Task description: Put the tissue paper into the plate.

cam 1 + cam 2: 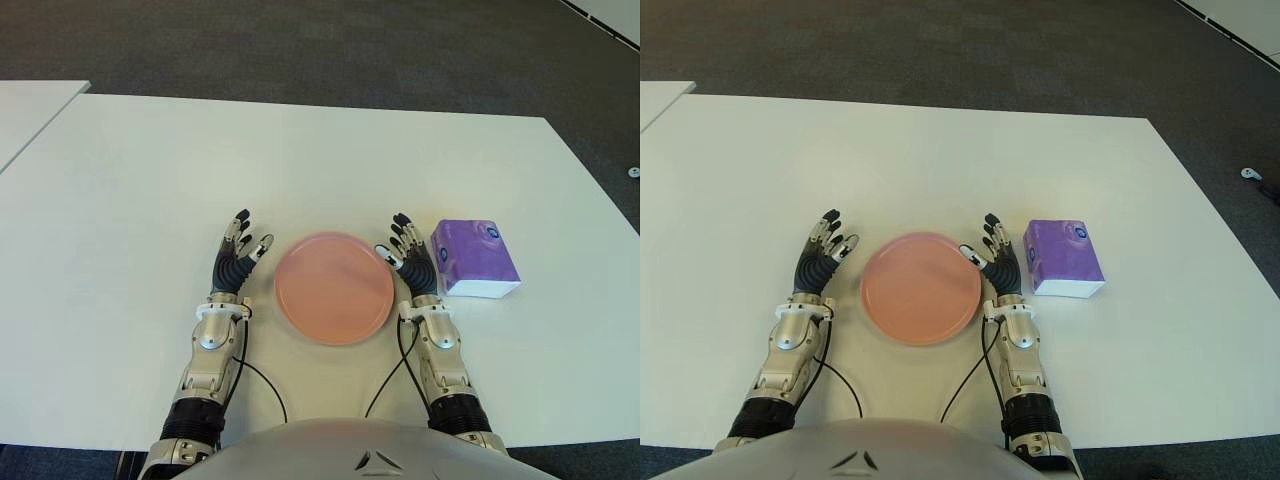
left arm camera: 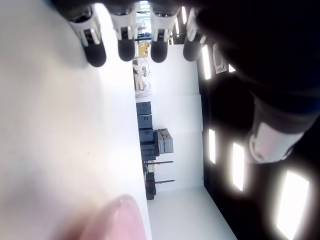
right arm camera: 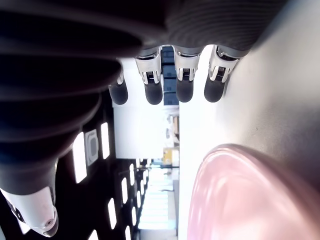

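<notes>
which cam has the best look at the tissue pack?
Right eye view: the tissue pack sits whole and unoccluded on the table, beside the right hand. Left eye view shows it equally whole. Neither wrist view shows it.

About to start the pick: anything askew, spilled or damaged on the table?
Nothing stands out. The tissue pack sits intact on the table, just right of the right hand. The pink plate lies flat and bare between both open hands; the left hand holds nothing.

White surface (image 1: pixel 150 180), filling most of the frame. Second white surface (image 1: pixel 30 105), upper left edge. Dark grey carpet floor (image 1: pixel 300 45) along the top. Small white object (image 1: pixel 633 171), right edge.
</notes>
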{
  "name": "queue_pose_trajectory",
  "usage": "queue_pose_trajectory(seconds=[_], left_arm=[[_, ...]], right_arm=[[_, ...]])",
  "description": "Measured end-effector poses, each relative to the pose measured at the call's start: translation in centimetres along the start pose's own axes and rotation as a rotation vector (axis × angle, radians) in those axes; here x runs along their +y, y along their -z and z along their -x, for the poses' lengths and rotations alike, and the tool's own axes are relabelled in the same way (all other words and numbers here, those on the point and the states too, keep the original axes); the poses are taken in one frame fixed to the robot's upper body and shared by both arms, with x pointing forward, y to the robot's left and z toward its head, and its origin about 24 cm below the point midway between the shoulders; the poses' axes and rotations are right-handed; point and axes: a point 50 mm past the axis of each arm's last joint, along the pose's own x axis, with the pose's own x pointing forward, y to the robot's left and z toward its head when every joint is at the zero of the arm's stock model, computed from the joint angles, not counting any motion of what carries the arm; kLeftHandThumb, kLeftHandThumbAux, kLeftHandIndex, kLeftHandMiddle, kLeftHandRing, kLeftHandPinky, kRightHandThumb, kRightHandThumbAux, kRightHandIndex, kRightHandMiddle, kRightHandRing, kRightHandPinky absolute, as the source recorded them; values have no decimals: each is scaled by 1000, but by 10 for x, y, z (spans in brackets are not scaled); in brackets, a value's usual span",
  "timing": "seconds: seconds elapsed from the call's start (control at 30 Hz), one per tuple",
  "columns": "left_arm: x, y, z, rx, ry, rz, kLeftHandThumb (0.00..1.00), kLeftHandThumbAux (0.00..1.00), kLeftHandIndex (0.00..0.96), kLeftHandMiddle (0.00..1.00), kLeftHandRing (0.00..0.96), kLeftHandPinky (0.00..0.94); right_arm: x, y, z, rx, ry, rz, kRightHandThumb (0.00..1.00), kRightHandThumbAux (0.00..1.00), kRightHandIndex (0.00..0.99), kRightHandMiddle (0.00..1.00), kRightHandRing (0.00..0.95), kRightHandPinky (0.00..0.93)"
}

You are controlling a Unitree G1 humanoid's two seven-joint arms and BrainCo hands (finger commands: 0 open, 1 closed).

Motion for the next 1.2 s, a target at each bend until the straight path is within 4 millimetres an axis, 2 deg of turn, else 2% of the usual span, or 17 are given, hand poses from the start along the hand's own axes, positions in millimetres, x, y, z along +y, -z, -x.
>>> queue_pose_trajectory(seconds=[0.97, 1.2], left_arm=[[1, 1, 1, -3, -4, 0, 0, 566, 0, 0, 0, 0], [-1, 1, -1, -6, -13, 9, 0, 574, 0, 0, 0, 0]], right_arm=[[3, 0, 1, 0, -16, 16, 0, 649, 0, 0, 0, 0], [5, -5, -4, 0, -27, 20, 0, 667, 0, 0, 0, 0]])
